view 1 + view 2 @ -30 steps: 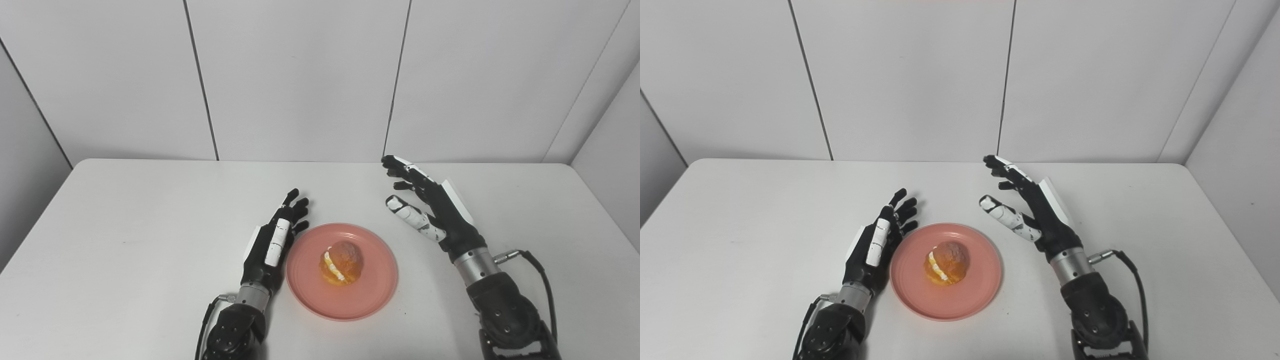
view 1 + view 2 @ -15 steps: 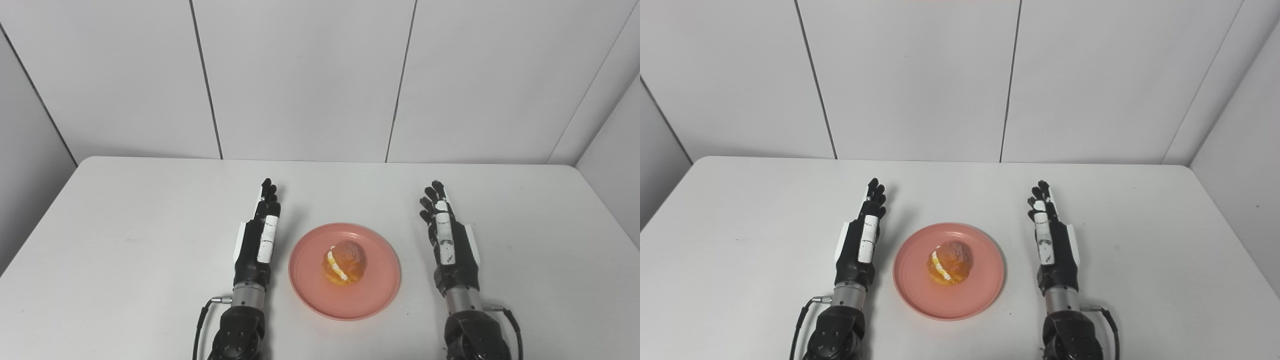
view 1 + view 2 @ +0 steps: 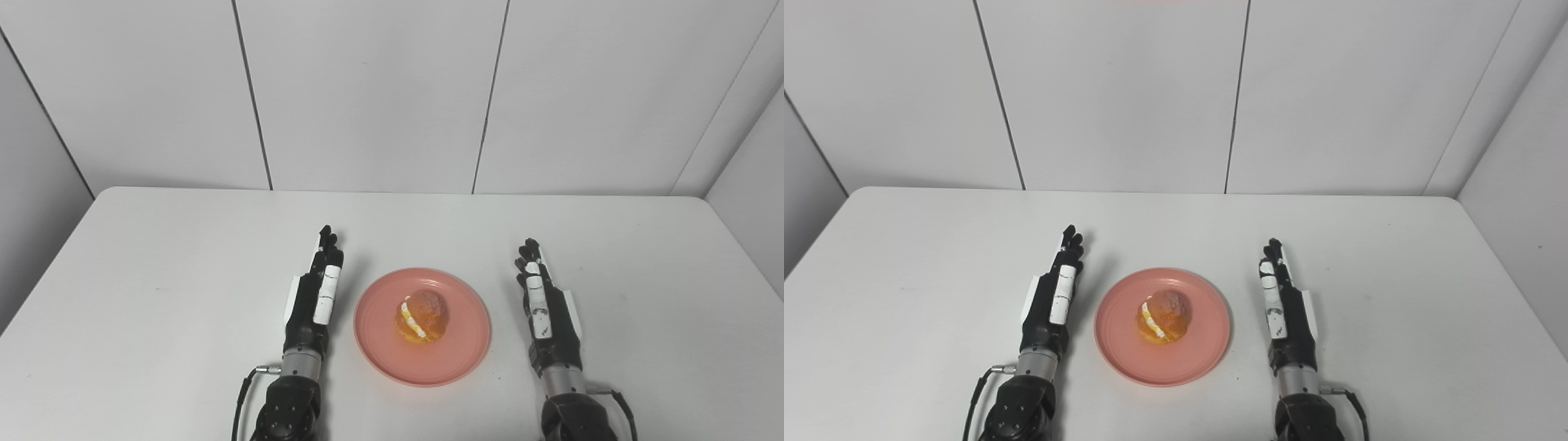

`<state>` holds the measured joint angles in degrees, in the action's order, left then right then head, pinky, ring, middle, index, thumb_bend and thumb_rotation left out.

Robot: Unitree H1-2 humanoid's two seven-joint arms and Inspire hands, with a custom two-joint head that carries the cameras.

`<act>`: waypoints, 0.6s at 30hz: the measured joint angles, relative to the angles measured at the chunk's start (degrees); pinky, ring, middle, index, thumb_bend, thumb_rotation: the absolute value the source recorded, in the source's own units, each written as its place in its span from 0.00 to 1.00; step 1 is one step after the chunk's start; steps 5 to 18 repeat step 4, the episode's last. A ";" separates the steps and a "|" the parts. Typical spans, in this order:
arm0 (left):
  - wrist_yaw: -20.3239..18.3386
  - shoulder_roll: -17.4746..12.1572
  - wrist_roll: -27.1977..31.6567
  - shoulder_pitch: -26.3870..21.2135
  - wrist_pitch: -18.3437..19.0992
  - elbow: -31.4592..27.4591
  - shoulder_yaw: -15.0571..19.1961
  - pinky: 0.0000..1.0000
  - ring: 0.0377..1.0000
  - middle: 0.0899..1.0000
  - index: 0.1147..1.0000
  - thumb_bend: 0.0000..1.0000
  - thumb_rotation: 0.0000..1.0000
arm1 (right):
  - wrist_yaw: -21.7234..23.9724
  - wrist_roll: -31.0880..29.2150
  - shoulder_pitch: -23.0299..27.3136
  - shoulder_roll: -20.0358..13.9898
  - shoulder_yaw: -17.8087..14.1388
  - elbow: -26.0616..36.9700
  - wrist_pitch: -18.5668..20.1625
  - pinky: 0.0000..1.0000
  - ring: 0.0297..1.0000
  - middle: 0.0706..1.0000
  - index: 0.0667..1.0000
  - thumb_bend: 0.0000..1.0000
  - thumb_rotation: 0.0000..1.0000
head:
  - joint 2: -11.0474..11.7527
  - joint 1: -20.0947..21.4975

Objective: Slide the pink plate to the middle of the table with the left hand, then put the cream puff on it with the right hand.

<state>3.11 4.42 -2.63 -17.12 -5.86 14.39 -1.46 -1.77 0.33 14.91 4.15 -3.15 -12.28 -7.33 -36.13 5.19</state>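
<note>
Cream puff [image 3: 421, 315] on pink plate [image 3: 456, 355] between empty left hand [image 3: 313, 300] and right hand [image 3: 1285, 309], fingers straight, together.

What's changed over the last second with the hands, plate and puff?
The right hand pulled back from its raised, spread pose toward the robot and now lies straight beside the pink plate. The left hand straightened and drew slightly off the rim. Both are open. The cream puff stayed on the plate.
</note>
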 measured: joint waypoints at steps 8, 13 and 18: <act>-0.13 0.00 0.54 0.13 -0.08 -0.09 0.08 1.00 1.00 1.00 1.00 0.78 1.00 | -0.01 0.03 -0.13 -0.21 0.26 0.03 -0.05 1.00 0.97 0.97 0.97 0.86 0.99 | 0.27 -0.26; -0.13 0.00 0.54 0.13 -0.08 -0.09 0.08 1.00 1.00 1.00 1.00 0.78 1.00 | -0.01 0.03 -0.13 -0.21 0.26 0.03 -0.05 1.00 0.97 0.97 0.97 0.86 0.99 | 0.27 -0.26; -0.13 0.00 0.54 0.13 -0.08 -0.09 0.08 1.00 1.00 1.00 1.00 0.78 1.00 | -0.01 0.03 -0.13 -0.21 0.26 0.03 -0.05 1.00 0.97 0.97 0.97 0.86 0.99 | 0.27 -0.26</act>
